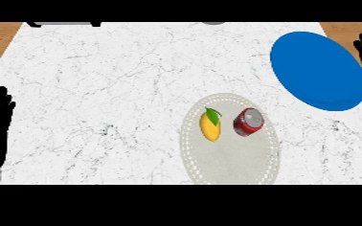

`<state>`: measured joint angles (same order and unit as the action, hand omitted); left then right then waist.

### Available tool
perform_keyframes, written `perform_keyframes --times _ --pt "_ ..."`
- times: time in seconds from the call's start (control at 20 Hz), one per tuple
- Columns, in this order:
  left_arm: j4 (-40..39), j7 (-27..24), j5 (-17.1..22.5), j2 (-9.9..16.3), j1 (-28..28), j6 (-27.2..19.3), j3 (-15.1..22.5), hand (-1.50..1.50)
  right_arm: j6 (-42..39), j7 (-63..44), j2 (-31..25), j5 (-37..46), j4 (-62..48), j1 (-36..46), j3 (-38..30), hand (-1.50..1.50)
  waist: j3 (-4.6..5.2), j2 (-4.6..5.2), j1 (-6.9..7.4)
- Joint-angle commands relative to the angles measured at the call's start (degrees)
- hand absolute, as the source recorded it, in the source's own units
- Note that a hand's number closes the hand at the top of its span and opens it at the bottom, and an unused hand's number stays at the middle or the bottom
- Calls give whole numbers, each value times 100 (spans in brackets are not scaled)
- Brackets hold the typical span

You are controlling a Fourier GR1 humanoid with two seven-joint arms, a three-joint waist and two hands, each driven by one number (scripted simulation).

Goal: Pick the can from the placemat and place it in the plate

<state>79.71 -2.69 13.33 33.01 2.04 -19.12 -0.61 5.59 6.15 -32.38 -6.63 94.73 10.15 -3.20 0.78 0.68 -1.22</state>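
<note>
Left robot hand (pixel 5 110) rests open at the left edge, apparently fingers up; can (pixel 247 122) on placemat (pixel 230 165).

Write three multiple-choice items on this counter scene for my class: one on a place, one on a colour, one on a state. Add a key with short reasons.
1. Where is the can?
A. on the placemat
B. on the plate
C. off the mat, on bare counter

2. What colour is the plate?
A. red
B. blue
C. yellow

3. What is the left hand doing?
A. holding the can
B. holding the lemon
C. resting open at the left edge

Key: 1 A, the can stands on the mat, right of the lemon. 2 B, the plate at upper right is blue. 3 C, its fingers point up and hold nothing.
</note>
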Motion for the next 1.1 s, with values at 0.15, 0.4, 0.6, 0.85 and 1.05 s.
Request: perform_keyframes --times 0.15,0.4,0.6,0.85,1.05 --pt "-89 387 -183 -778 -321 42 818 0 -590 -751 877 -1032 226 160 672 150 -76 -51 73" --pt "35 672 -5 -1049 -283 204 1103 0 -279 -451 -1250 2048 159 223 956 150 21 -40 -72" --pt "154 939 -107 -1250 -387 3 1255 0 1332 -22 1112 1462 -112 -790 1153 150 -109 -54 5" --pt "97 1080 -251 -1471 -508 -182 1416 0 202 1918 1877 -144 -462 -1366 1178 -150 -114 -45 39" --pt "59 1036 -362 -1529 -513 -98 1458 0 -316 1823 981 931 -975 -1002 1521 -150 -81 -58 156"
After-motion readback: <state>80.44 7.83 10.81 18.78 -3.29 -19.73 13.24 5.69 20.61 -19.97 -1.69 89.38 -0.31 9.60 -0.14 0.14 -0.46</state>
